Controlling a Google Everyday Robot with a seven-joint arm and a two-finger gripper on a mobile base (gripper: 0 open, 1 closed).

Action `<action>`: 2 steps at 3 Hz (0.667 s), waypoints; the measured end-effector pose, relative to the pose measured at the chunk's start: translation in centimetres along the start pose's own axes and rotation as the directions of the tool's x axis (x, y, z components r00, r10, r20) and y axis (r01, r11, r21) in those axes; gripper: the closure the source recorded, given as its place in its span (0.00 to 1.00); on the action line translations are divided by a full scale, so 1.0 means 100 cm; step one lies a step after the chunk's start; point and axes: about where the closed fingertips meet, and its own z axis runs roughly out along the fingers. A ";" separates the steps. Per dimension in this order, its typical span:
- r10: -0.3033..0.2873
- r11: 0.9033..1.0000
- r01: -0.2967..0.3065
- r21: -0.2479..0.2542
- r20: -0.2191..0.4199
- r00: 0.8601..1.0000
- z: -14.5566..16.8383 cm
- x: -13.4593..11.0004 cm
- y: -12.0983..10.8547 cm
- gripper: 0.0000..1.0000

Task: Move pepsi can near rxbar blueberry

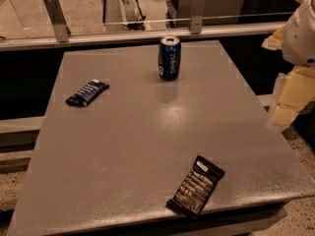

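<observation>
The gripper (290,101) hangs past the table's (147,146) right side, far from the can (169,58). It is open and empty. The blue, silver-topped can stands upright near the table's back edge.

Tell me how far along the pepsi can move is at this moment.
Done: nothing yet. The pepsi can stands upright near the far edge of the table, well apart from the rxbar blueberry, which lies toward the left side. In hand: nothing; the gripper is off the table's right edge, away from the can. Left: reach the can, grasp it, carry it and set it by the bar.
</observation>
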 end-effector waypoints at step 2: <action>-0.004 1.000 0.004 0.006 0.065 0.998 0.017 -0.025 -0.021 0.00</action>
